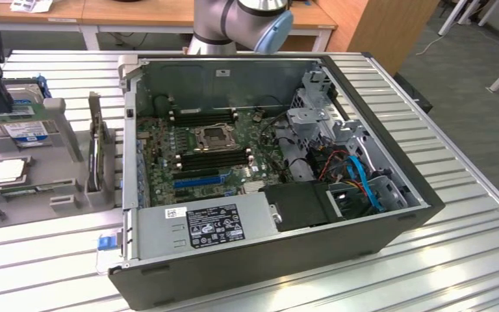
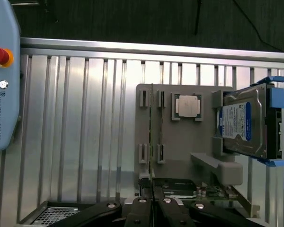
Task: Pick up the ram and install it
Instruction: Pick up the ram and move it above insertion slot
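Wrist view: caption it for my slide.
Shut gripper near the gray holder; ram on edge in its slots, beside the CPU.

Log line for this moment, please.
hand shut, over tray | one ram held in hand, another on edge in tray slot | computer case open

Wrist view: the pale grey controller (image 2: 2, 75) carries "UNIVERSAL ROBOTS" in blue capitals running along its length, beside a small round logo. The blue label (image 2: 235, 122) on the hard drive (image 2: 255, 124) has print that is not legible. Exterior view: the black label (image 1: 214, 224) on the power supply (image 1: 158, 229) and the white sticker (image 1: 176, 212) are also unreadable.
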You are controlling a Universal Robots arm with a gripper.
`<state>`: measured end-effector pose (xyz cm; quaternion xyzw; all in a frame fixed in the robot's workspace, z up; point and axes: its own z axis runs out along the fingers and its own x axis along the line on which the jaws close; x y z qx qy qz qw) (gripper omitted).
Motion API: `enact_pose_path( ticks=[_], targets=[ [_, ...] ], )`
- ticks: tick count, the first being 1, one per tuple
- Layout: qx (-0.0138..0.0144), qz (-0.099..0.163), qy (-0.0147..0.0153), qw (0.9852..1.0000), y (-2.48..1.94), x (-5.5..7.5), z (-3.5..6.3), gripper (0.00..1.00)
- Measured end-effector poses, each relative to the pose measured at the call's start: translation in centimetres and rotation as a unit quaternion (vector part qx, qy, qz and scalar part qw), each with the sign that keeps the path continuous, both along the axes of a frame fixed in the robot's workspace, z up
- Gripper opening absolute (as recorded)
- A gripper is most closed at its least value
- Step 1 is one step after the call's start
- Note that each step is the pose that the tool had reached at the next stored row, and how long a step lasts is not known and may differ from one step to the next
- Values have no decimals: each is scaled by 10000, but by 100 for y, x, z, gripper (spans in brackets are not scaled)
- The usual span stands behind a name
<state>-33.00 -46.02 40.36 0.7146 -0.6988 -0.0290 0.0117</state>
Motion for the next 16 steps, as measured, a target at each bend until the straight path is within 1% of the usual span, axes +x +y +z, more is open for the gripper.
enact_pose_path(
  ticks=[7, 16],
  targets=[
    [0, 1, 4, 10000, -1, 167, 0, 12],
    [0, 0, 17, 10000, 0, 369, 0, 12]
  ],
)
